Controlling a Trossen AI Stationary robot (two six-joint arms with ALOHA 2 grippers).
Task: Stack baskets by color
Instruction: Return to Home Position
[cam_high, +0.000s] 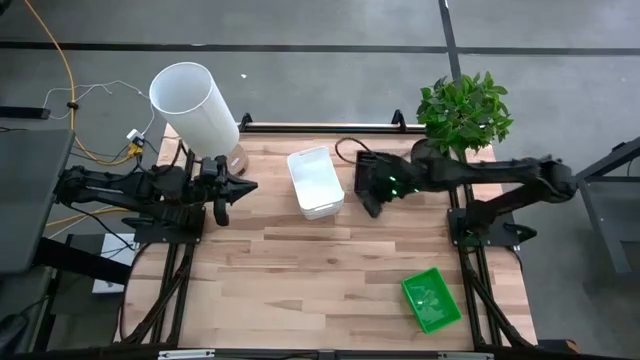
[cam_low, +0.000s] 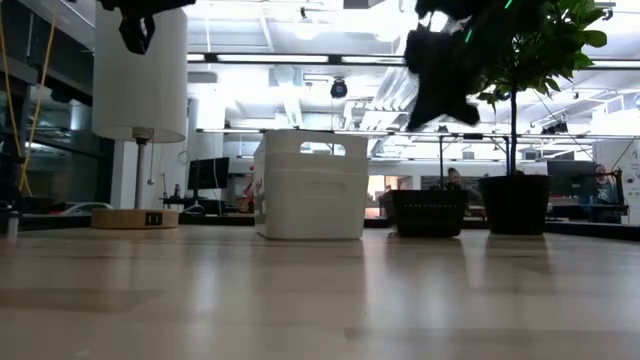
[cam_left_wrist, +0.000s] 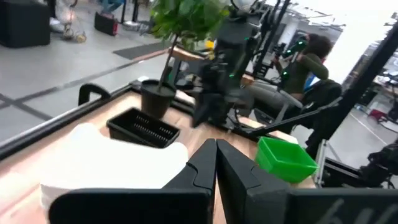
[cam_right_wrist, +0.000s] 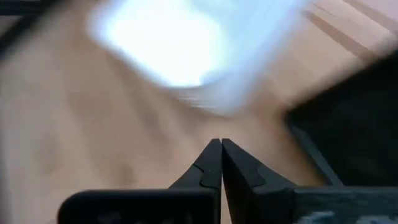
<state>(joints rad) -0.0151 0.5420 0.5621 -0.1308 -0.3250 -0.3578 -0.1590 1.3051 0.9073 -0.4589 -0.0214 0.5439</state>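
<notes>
White baskets (cam_high: 316, 182) stacked far-centre, black baskets (cam_high: 364, 170) just beside, green baskets (cam_high: 431, 299) near-right corner — left gripper (cam_left_wrist: 216, 143) at left edge, right gripper (cam_right_wrist: 221, 142) above the black baskets, both pressed together.

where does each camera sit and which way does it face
High view: above the wooden table, straight down; left arm and right arm show.
Low view: table-top height, level across to the stacked white plastic baskets; arms enter from above.
Left wrist view: on the left arm, past the shut left gripper toward the right arm.
Right wrist view: on the right arm, past the shut right gripper down at the tabletop.
Shared: both wrist views see the black mesh baskets.
</notes>
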